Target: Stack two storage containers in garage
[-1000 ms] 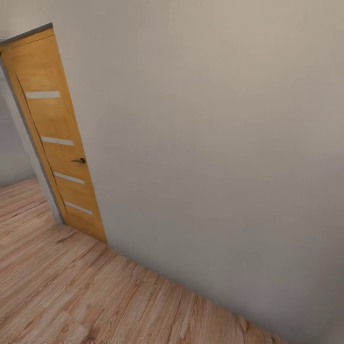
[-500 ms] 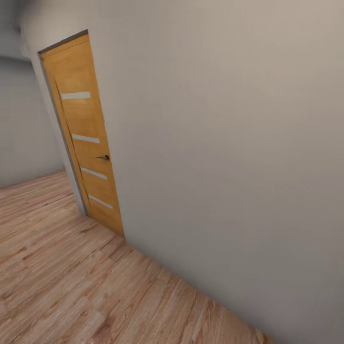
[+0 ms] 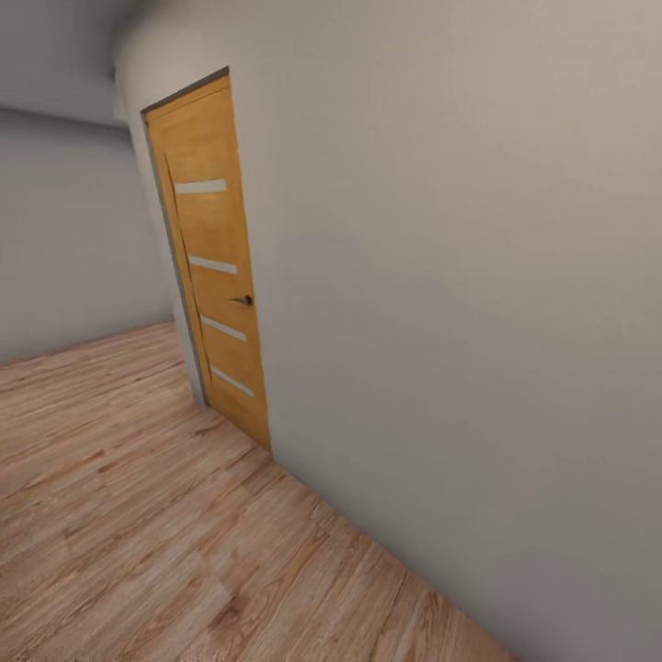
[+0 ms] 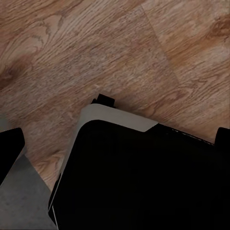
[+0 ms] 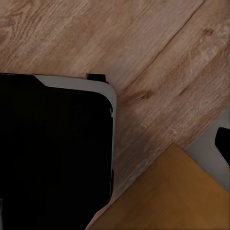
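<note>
Head view: a plain grey-white wall [image 3: 460, 276] runs across most of the scene, meeting a light wood plank floor [image 3: 119, 515] along a slanting line. Set in the wall is an orange-brown wooden door [image 3: 213, 267], closed, with four narrow pale horizontal inserts and a small dark handle [image 3: 243, 300] on its near edge. Beyond the door a second grey wall [image 3: 64, 239] stands at the far end of the plank floor. Left wrist view: wood planks [image 4: 96, 48], and over them a large black body with a pale grey rounded rim [image 4: 115, 117], apparently part of the robot; a grey slab [image 4: 24, 201] lies beside it. Right wrist view: planks [image 5: 158, 62], a like black body with a grey rim [image 5: 72, 82], and an orange-brown panel [image 5: 167, 196] at one corner. Pincers: whether the fingers of either stand apart or together cannot be told. Storage containers: not seen from here; the surroundings are wood-floored, not the concrete garage.
</note>
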